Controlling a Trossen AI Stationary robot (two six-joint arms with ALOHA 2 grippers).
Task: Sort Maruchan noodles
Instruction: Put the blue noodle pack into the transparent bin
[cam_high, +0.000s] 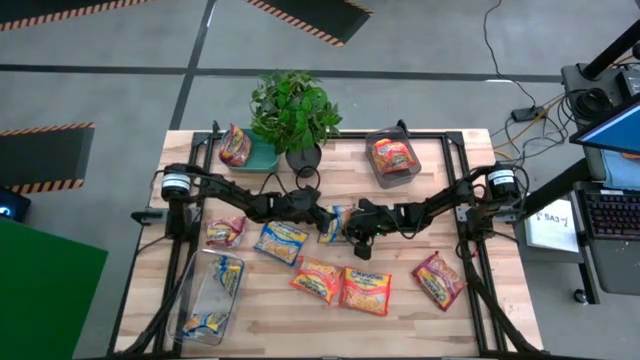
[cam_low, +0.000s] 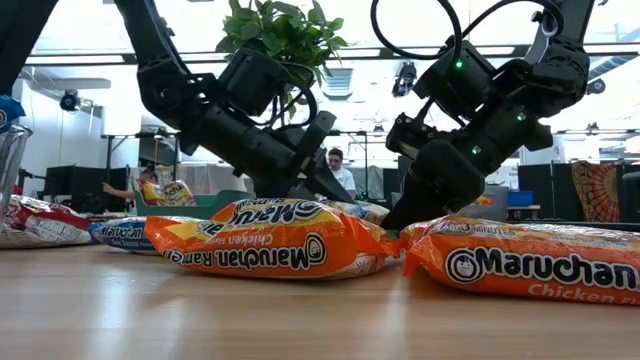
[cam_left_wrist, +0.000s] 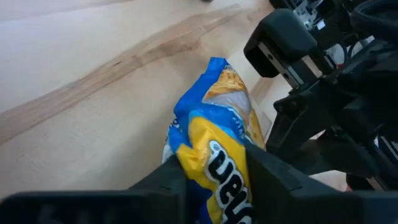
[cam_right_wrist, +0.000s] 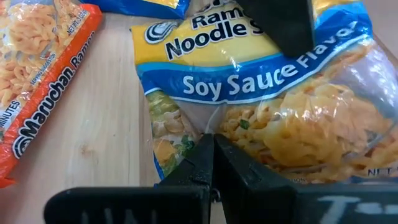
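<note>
Nearest the front edge of the desk (cam_high: 400, 325): two orange packets (cam_high: 343, 283) side by side, a red packet (cam_high: 438, 278) off to the right, a clear bin (cam_high: 190, 310) at the front left with blue-and-yellow packets inside. Looks like sorting by colour, one container per kind.

Mid-desk, both arms reaching in low and nearly flat, meeting at one blue-and-yellow soy sauce packet (cam_right_wrist: 261, 93). Left hand (cam_left_wrist: 214, 177) closing on one end of it, fingers (cam_left_wrist: 277, 174) around the bunched wrapper, so packet not yet held, still lying on the wood. Right hand (cam_right_wrist: 214, 165) fully closed with tips pressed together, resting on the opposite end of the same packet; nothing between its fingers. Probably pinning or steadying the packet while the left takes it. Wrists of both arms angled down toward the centre, elbows out to the desk sides.

Another blue-and-yellow packet (cam_high: 281, 240) just left of the one being grasped, and a red packet (cam_high: 224, 232) further left, both loose on the wood.

Far side: a clear bin (cam_high: 393, 158) with an orange packet inside at the back right, a green tray (cam_high: 262, 157) with a red packet at the back left, a potted plant (cam_high: 293, 112) between them.

Next likely destination for the packet being grasped: front-left bin with the matching colours. Judgement only.
</note>
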